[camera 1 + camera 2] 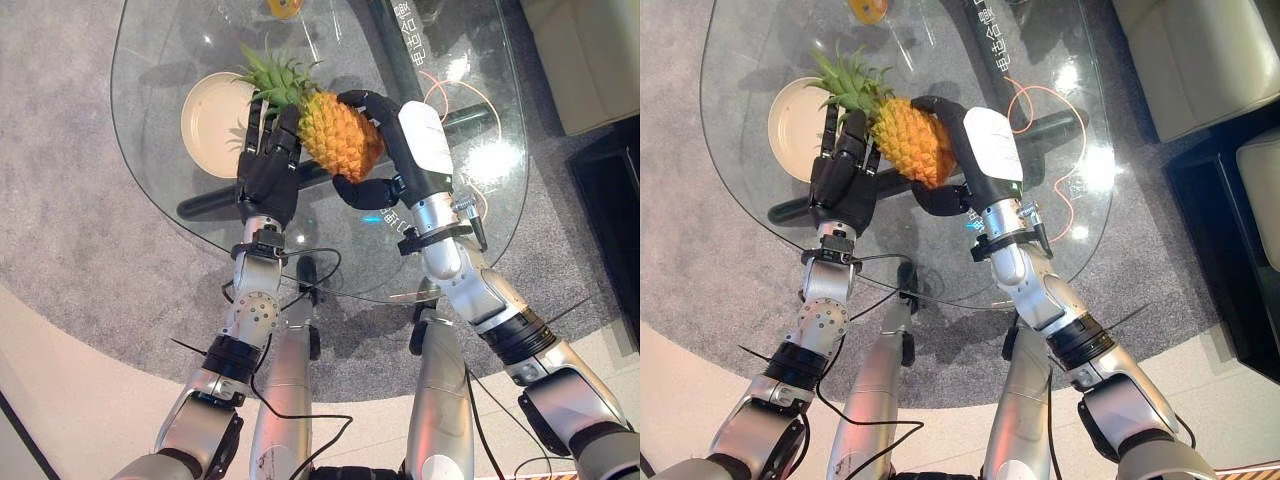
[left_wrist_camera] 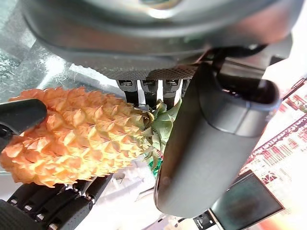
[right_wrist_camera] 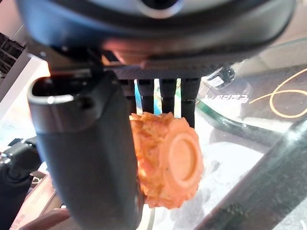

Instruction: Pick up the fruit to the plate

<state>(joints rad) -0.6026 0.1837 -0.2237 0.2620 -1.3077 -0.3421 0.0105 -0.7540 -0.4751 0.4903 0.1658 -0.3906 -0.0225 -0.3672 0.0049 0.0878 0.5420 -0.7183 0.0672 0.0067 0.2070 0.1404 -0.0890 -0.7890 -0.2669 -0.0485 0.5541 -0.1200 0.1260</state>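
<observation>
Left eye view has the pineapple [image 1: 340, 133] up off the glass table [image 1: 480, 230], lying slantwise between both hands. The right hand [image 1: 405, 140] is wrapped round its fat end, fingers over the top and thumb curled underneath. The left hand [image 1: 268, 165] stands beside the leafy crown, fingers straight and upright against it; how firmly it presses is hard to judge, since the leaves cover the fingertips. The plate [image 1: 215, 122] sits just beyond the left hand, partly hidden by that hand and the crown. Far past the hands, a small yellow-orange thing [image 1: 284, 8], possibly another fruit, is cut off at the picture's edge.
</observation>
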